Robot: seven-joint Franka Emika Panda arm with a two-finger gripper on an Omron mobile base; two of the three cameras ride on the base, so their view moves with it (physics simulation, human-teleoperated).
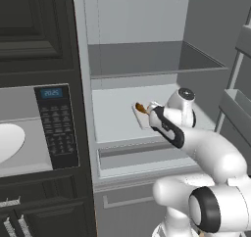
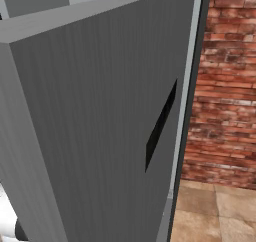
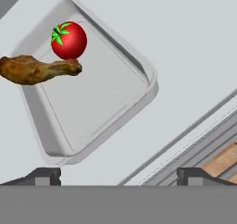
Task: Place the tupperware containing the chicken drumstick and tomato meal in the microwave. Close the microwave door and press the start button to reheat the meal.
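The translucent tupperware (image 3: pixel 99 96) lies on a white fridge shelf (image 3: pixel 194 42), holding the red tomato (image 3: pixel 68 40) and the brown chicken drumstick (image 3: pixel 32 69) at its far end. My gripper (image 3: pixel 119 177) hovers just short of the tray's near edge, open, nothing between its fingertips (image 3: pixel 46 176). In the left base view my arm reaches into the open fridge, and the tupperware (image 1: pixel 139 116) with the drumstick (image 1: pixel 141 107) peeks out past the hand. The microwave (image 1: pixel 34 128) stands at the left with its grey cavity exposed, and its door is out of view.
The round white plate (image 1: pixel 7 140) and the black keypad (image 1: pixel 58 133) belong to the microwave. A fridge shelf (image 1: pixel 147 59) runs above the hand and a drawer (image 1: pixel 142 157) below. The grey fridge door (image 2: pixel 100 126) blocks the right base view, beside a brick wall (image 2: pixel 225 86).
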